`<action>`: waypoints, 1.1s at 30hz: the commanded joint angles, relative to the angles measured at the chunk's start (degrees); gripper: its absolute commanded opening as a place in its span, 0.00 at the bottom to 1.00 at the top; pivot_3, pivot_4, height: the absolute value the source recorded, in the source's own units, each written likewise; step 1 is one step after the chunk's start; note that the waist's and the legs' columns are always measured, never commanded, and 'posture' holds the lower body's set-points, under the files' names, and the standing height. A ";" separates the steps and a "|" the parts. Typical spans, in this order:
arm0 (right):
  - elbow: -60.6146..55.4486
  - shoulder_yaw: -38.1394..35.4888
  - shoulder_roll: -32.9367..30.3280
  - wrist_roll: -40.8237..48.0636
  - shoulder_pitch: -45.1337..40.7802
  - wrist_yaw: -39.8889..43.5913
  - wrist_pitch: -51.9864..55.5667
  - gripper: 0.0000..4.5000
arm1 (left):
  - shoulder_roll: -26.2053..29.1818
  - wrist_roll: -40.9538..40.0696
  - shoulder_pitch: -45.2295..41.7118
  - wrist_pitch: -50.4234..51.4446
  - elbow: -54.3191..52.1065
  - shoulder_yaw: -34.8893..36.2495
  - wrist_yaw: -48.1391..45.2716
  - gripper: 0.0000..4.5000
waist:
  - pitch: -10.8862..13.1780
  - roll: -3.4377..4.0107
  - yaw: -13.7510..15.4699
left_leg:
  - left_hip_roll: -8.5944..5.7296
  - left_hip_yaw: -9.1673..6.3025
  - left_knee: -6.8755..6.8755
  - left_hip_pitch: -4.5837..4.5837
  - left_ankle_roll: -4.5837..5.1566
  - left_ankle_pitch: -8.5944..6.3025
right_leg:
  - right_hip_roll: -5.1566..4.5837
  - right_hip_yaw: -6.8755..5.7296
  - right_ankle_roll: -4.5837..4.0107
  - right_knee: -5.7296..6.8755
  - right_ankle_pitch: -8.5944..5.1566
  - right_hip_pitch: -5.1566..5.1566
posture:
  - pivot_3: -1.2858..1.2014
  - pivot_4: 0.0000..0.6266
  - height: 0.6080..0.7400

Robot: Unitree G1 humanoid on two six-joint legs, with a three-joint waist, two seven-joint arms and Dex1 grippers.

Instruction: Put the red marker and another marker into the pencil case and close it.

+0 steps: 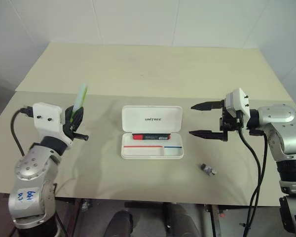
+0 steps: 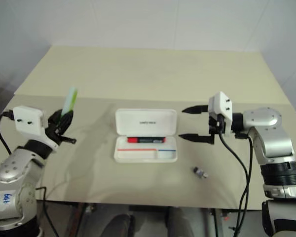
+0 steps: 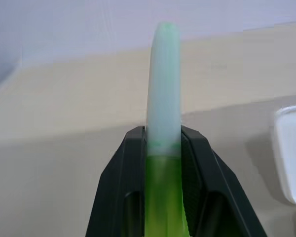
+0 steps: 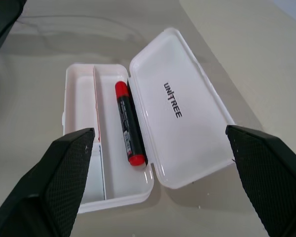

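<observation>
Green marker (image 1: pixel 81 99) clamped in left gripper (image 1: pixel 75 120), left of open pencil case (image 1: pixel 151 132); right gripper (image 1: pixel 206 119) wide open, empty, beside case.

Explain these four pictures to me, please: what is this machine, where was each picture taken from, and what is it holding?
This is a humanoid robot with two arms, each ending in a two-fingered black end effector. The two wide pictures come from cameras in its head, looking down over a beige table. The two close-up pictures come from small cameras on its wrists, looking along the fingers.

On the table lies the white pencil case, lid open, with the red marker already lying inside. A tiny grey-black cylinder lies on the table to the case's right.

The left end effector is shut on the other marker, pale with a lime-green end, held off the table. The right end effector is open and holds nothing, beside the case.
</observation>
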 commanded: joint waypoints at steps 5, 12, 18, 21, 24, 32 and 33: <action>-8.10 -8.28 -3.58 5.36 6.42 -2.55 4.06 1.00 | 7.00 -6.91 -2.27 -13.37 5.17 -2.92 -15.18 0.11 | 0.01 0.02 0.58 | 0.01 0.01 -0.02 -0.04 0.08 -0.04 | -0.01 -0.01 0.00 -0.09 0.00 0.00 | 0.52 0.24 1.00; -19.83 -15.24 -5.61 14.15 12.64 -6.12 12.68 1.00 | 13.39 -7.96 -7.71 -18.83 12.97 -11.60 -28.24 0.11 | 0.02 0.04 1.17 | 0.03 0.05 -0.02 -0.03 0.12 -0.07 | 0.03 0.01 0.00 -0.10 0.00 0.00 | 0.52 0.24 1.00; -28.88 -17.22 -6.46 18.07 16.92 -9.67 16.76 1.00 | 15.57 -5.06 -12.73 -19.98 19.69 -18.92 -32.63 0.11 | 0.03 0.05 1.24 | 0.04 0.05 -0.01 -0.05 0.13 -0.06 | 0.05 0.01 0.01 -0.09 0.00 0.00 | 0.52 0.24 1.00; -31.85 -18.66 -6.46 18.40 20.04 -11.60 17.14 1.00 | 15.05 -3.51 -13.74 -22.13 20.49 -22.81 -34.25 0.11 | 0.03 0.04 1.27 | 0.03 0.08 -0.01 -0.06 0.18 -0.09 | 0.04 0.02 0.03 -0.13 0.01 0.00 | 0.52 0.24 1.00; -34.03 -19.99 -6.38 18.64 22.95 -13.51 17.28 1.00 | 14.76 -1.85 -14.80 -22.80 21.36 -26.20 -35.24 0.11 | 0.03 0.04 1.33 | 0.04 0.07 -0.02 -0.10 0.20 -0.10 | 0.05 0.02 0.04 -0.18 0.01 0.00 | 0.52 0.24 1.00; -36.74 -20.97 -6.19 19.45 25.66 -16.70 17.36 1.00 | 15.09 0.72 -15.76 -23.50 21.90 -31.48 -37.51 0.11 | 0.03 0.04 1.17 | 0.04 0.08 0.01 -0.08 0.22 -0.10 | 0.06 0.04 0.05 -0.13 0.02 0.00 | 0.52 0.24 1.00; -36.90 -21.07 -6.20 19.56 25.82 -17.04 17.33 1.00 | 15.11 1.01 -15.63 -23.67 22.29 -31.73 -37.56 0.11 | 0.03 0.05 1.19 | 0.04 0.08 0.01 -0.08 0.22 -0.10 | 0.07 0.03 0.05 -0.12 0.02 0.00 | 0.52 0.24 1.00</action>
